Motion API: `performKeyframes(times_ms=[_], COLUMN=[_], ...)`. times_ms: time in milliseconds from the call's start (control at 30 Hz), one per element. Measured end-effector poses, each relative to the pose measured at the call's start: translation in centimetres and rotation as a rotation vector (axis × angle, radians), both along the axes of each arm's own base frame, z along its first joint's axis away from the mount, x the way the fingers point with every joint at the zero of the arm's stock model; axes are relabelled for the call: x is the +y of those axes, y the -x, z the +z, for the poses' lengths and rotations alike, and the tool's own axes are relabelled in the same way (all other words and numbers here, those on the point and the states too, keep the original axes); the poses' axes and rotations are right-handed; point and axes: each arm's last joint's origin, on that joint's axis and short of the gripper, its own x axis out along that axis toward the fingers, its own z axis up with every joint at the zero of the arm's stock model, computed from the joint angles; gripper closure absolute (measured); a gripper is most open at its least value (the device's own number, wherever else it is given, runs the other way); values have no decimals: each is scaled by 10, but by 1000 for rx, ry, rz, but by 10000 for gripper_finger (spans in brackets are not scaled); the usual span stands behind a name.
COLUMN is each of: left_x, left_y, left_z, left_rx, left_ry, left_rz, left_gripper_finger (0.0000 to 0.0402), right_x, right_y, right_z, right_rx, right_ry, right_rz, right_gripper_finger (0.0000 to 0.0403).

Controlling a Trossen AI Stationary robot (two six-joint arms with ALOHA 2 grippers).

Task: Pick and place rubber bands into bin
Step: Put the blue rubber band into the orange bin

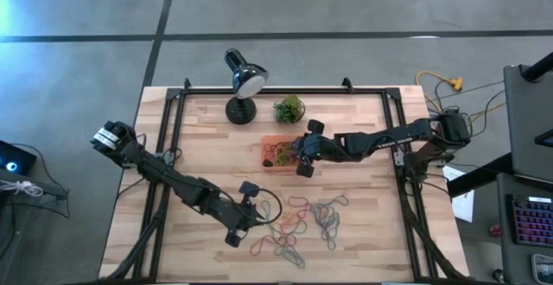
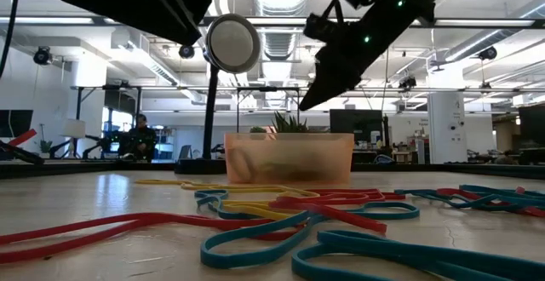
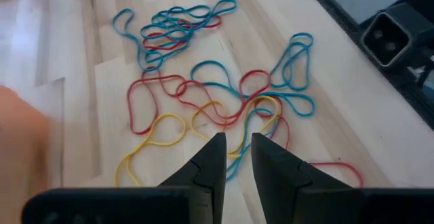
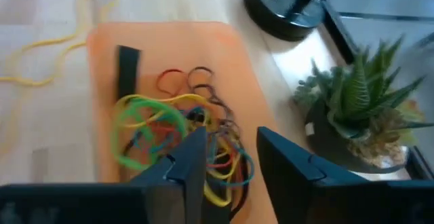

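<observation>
Rubber bands (image 3: 224, 108) in red, blue and yellow are scattered loose on the pale wooden surface (image 1: 199, 138), mostly toward its near edge on the right half. A second tangle of bands, green, yellow, red and dark ones among them, is seen lying inside the bin (image 4: 224, 68), a shallow orange tray placed near the far middle of the surface. One yellow band is stretched on the wood just beside the bin.

The right pincer (image 4: 227, 163) is held directly above the bin, over the heap of bands, with its two dark fingers parted and nothing gripped between them. In the level view it is seen hanging a little above the bin's rim.

The left pincer (image 3: 234, 159) is poised over the loose bands near the front of the surface, pointed down at a knot of red, blue and yellow loops. Its fingers are set a narrow gap apart, and no band is caught between them.

A small spiky green plant (image 4: 366, 95) in a dark pot is placed just beside the bin, and a black desk lamp (image 1: 242, 82) is stood next to the plant, at the far edge of the surface.
</observation>
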Motion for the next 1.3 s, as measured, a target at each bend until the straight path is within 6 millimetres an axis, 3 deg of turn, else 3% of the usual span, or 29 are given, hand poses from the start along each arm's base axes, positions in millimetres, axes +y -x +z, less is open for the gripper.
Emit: performKeyframes(times_ms=[167, 367, 567, 700, 933, 1300], left_x=[5, 15, 18, 18, 14, 15], left_y=[-1, -5, -18, -32, -43, -47], left_z=[-8, -35, -61, -75, -85, -90], left_rx=[-17, 51, 142, 138, 181, 188], left_ry=[-83, -137, -63, 39, 94, 117], left_rz=[103, 174, 101, 29, -35, -48], left_gripper_finger=[347, 347, 347, 347, 347, 347], right_x=[25, 69, 116, 136, 151, 151], right_y=[1, 8, 22, 30, 37, 37], right_z=[5, 3, 2, 2, 1, 1], right_rx=[-7, 22, 42, 44, 48, 51], right_ry=[-104, -167, -180, -198, -216, -212], right_rz=[210, 408, 549, 585, 617, 619], right_gripper_finger=[261, 265, 278, 287, 304, 328])
